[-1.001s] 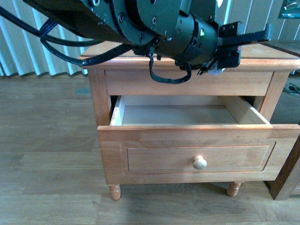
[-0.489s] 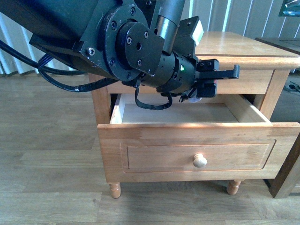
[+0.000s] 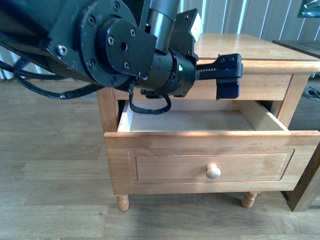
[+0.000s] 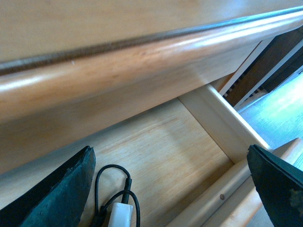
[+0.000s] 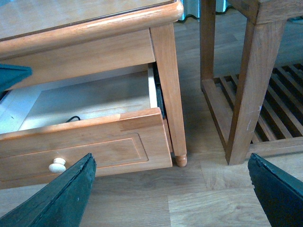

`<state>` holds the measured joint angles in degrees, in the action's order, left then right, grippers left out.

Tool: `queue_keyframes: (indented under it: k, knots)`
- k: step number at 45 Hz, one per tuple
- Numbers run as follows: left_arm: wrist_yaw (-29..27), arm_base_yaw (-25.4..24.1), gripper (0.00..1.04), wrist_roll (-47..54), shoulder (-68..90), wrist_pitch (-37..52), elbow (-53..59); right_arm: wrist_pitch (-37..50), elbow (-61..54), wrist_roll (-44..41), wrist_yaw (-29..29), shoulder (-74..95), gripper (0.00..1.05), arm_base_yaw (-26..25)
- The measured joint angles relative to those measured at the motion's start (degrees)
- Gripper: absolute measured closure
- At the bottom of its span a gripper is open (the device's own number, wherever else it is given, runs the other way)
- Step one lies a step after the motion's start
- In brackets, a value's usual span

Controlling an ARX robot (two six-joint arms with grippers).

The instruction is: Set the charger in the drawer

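The drawer (image 3: 210, 167) of the honey-wood nightstand stands pulled open, its round pale knob (image 3: 213, 171) facing me. In the left wrist view the charger (image 4: 119, 215), a white block with a thin black cable looped round it, lies on the drawer floor (image 4: 161, 151). My left gripper (image 3: 229, 75) hovers open above the drawer, just under the nightstand's top edge, with its fingers (image 4: 66, 191) apart on either side of the charger and not touching it. In the right wrist view, a bit of black cable (image 5: 73, 118) shows inside the drawer (image 5: 85, 146). My right gripper (image 5: 170, 189) is open over the floor, holding nothing.
The nightstand top (image 3: 250, 47) juts out over the drawer opening. A darker wooden stand with a slatted lower shelf (image 5: 246, 85) is close to the nightstand's right side. Wood-plank floor (image 3: 50, 150) lies all around, with a striped curtain behind.
My left arm came down from the nightstand top to the drawer opening. The white charger that was between its fingers has left them and lies on the drawer floor, and the gripper has opened.
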<state>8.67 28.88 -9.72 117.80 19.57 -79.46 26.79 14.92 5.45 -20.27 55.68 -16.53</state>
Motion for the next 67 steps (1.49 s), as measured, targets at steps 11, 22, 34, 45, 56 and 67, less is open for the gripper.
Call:
queue_keyframes:
  k: [11, 22, 34, 45, 56, 67]
  knots:
    - [-2.0, 0.5, 0.06, 0.9, -6.9, 2.1, 4.2, 0.0, 0.0, 0.0, 0.0, 0.0, 0.08, 0.0]
    - [-18.1, -0.5, 0.06, 3.7, -16.1, 3.9, 11.6, 0.0, 0.0, 0.0, 0.0, 0.0, 0.08, 0.0]
    - [-30.0, -3.5, 0.06, 1.9, -29.0, 8.4, 23.8, 0.0, 0.0, 0.0, 0.0, 0.0, 0.08, 0.0]
    - [-45.2, -6.8, 0.06, -2.3, -47.1, 6.5, 39.5, 0.0, 0.0, 0.0, 0.0, 0.0, 0.08, 0.0]
    - [-53.8, -6.8, 0.06, -11.1, -63.7, -2.9, 52.6, 0.0, 0.0, 0.0, 0.0, 0.0, 0.08, 0.0]
    - [-55.0, -7.1, 0.06, -17.8, -69.2, -6.9, 55.9, 0.0, 0.0, 0.0, 0.0, 0.0, 0.08, 0.0]
